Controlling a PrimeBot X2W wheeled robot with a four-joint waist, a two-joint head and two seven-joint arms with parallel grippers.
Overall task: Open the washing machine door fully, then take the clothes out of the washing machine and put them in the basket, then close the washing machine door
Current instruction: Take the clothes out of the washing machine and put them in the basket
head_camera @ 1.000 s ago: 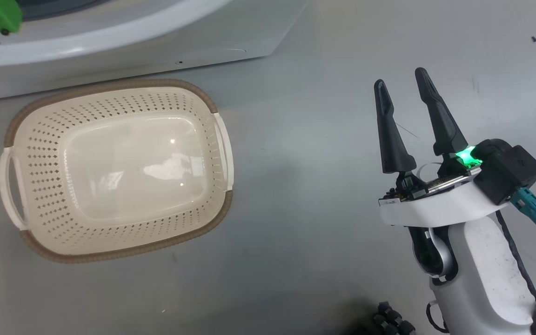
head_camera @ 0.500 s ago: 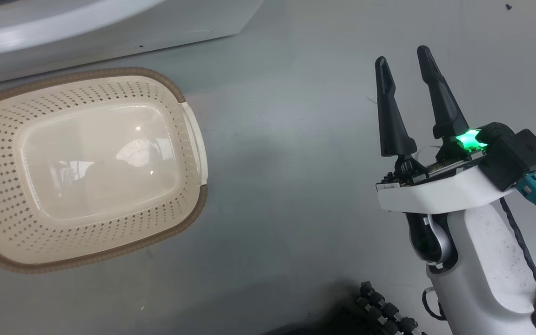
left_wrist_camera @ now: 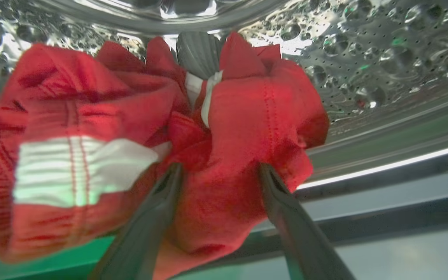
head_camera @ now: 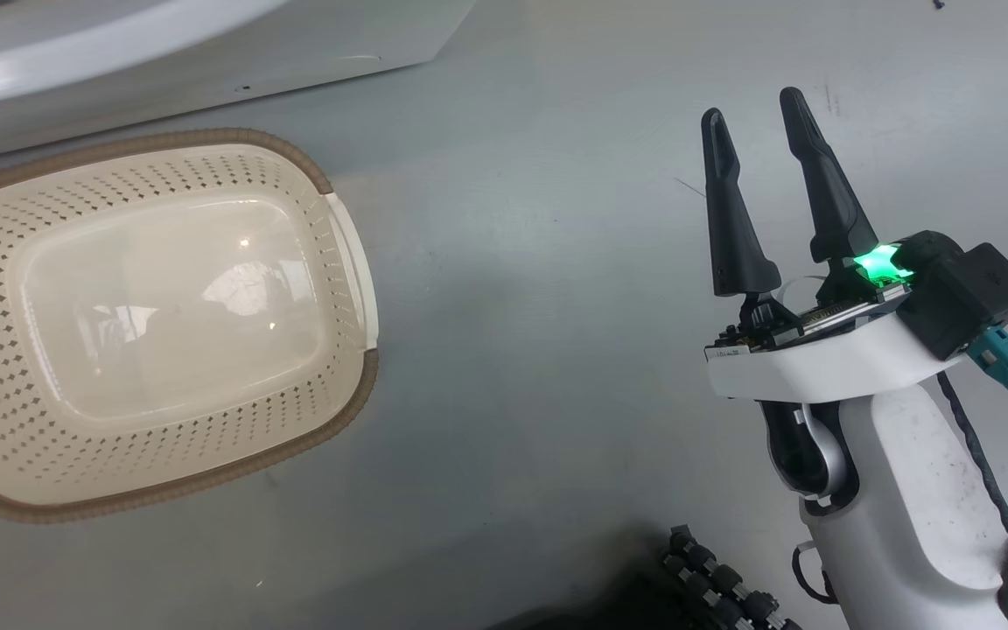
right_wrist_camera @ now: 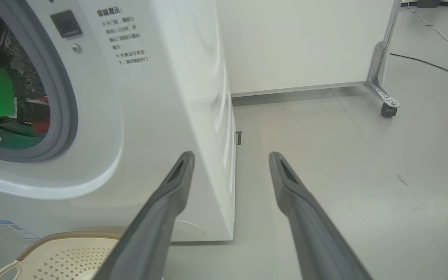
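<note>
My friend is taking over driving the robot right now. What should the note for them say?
Left gripper: open, inside the steel drum, fingers either side of a fold of the red striped clothes, not clamped yet.
Right gripper: open, empty, above the floor right of the basket.
The basket is empty, on the floor before the washing machine.
Done: the drum opening is uncovered, so the door is open.
Left: grip the clothes, drop them in the basket, close the door.
</note>
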